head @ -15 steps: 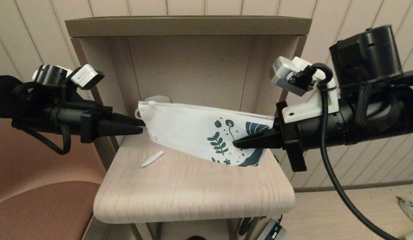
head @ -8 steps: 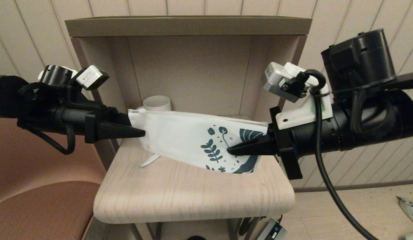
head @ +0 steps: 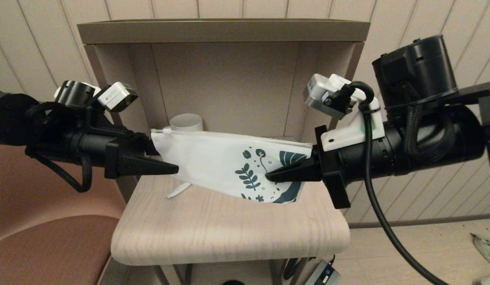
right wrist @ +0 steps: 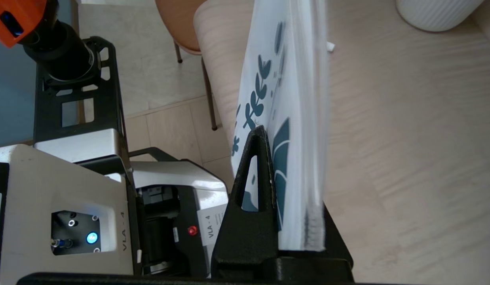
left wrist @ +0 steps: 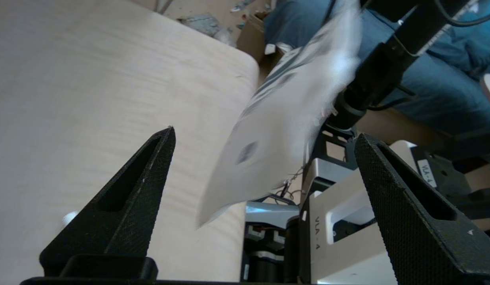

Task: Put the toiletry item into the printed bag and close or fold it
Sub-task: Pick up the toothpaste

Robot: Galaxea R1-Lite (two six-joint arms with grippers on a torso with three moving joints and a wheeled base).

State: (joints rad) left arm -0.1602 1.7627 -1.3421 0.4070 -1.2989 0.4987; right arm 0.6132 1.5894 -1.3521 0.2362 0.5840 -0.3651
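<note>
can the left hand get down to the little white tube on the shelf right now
Probably yes: the left hand is open and holds nothing, just above the toiletry item. The printed bag, held by the right hand, overhangs one end.

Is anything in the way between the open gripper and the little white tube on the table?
Partly. The printed bag, held up by the right gripper, hangs over the toiletry item, covering its far end. The left gripper, jaws open, hovers just above the exposed end, nothing visible between.

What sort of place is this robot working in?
Probably an indoor lab mocked up as a home nook: a small wooden shelf table, panelled wall, a cushioned chair, plus electronic equipment boxes on the floor.
</note>
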